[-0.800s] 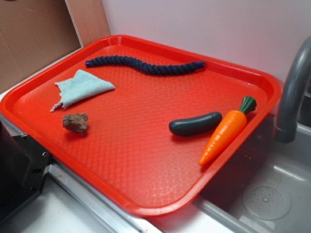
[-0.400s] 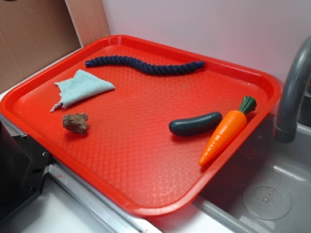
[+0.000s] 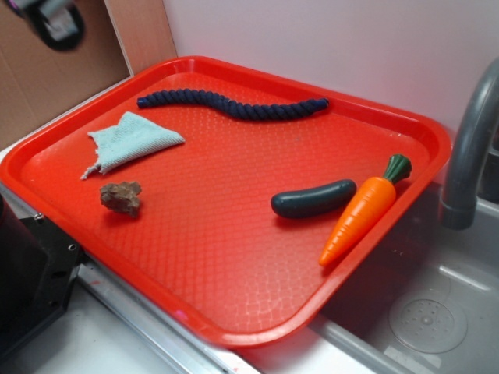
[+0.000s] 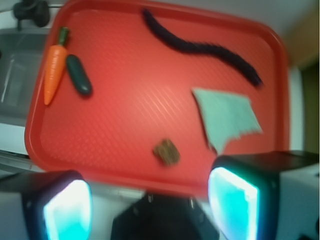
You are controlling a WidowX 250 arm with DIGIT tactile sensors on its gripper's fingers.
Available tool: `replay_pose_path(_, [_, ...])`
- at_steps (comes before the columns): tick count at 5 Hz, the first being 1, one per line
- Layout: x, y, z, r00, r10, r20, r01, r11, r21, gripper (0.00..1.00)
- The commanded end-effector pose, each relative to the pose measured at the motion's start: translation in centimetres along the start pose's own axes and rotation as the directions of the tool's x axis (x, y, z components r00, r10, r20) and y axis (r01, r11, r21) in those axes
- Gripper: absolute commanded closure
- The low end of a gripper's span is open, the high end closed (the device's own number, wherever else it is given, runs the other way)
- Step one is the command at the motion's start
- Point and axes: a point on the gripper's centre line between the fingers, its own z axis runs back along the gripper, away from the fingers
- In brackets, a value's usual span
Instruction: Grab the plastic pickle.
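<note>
The plastic pickle (image 3: 313, 199), dark green and glossy, lies on the red tray (image 3: 234, 304) toward its right side, close beside an orange carrot (image 3: 362, 210). From the wrist camera the pickle (image 4: 79, 75) shows at the upper left, far from the jaws. My gripper (image 3: 48, 17) is only partly visible at the top left corner of the exterior view, high above the tray's far left side. In the wrist view my gripper (image 4: 150, 210) is open, its two fingers wide apart with nothing between them.
A dark blue rope (image 3: 232, 104) lies along the tray's back. A pale green cloth (image 3: 129, 142) and a small brown lump (image 3: 121, 197) sit at the left. A grey faucet (image 3: 468, 156) and sink (image 3: 421, 312) are to the right. A black block (image 3: 31, 273) stands at the front left.
My gripper has come into the exterior view at the top left corner; it was out of sight before. The objects on the tray have not moved.
</note>
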Motion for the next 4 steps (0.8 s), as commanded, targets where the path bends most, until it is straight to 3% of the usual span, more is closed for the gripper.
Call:
replay_pose_path(1, [4.9,-2.6,-5.5,0.983,-0.162,0.085,0.172,0.977,-0.123,0.0])
replay_pose_path(3, [7.0,-6.6,-9.9,0.961,-0.27,0.056,0.273,0.959,-0.073,0.0])
replay_pose_path(4, [7.1,-8.2,-12.1,0.942,-0.334,0.029,0.335,0.938,-0.094,0.0])
